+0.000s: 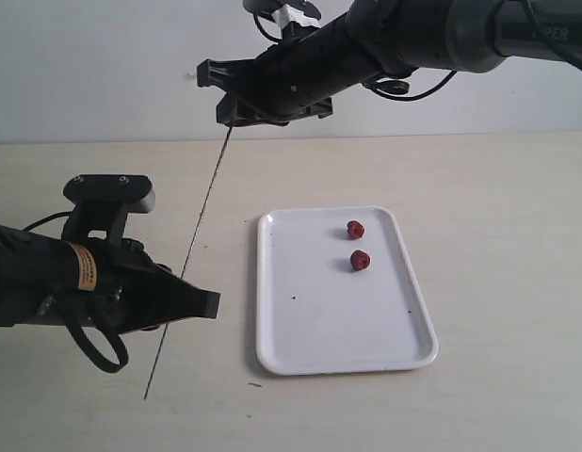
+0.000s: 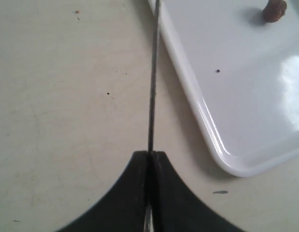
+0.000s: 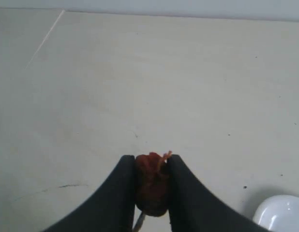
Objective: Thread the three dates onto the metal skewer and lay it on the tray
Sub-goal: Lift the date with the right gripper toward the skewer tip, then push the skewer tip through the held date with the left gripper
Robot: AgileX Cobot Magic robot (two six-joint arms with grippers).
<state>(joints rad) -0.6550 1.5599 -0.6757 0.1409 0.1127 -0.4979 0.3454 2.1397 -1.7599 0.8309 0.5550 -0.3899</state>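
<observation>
hiding half a date (image 3: 150, 186), right gripper (image 3: 150, 162) seems clamped.

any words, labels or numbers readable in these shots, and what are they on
"PER": white letters on the right arm, partly hidden by the black cable, likely the end of a longer word.
Orange band on the left arm: dark print, too small to read.
White tag by the right arm's wrist: nothing legible.
Tray: only tiny dark specks, no text.
Both wrist views: no text.
</observation>
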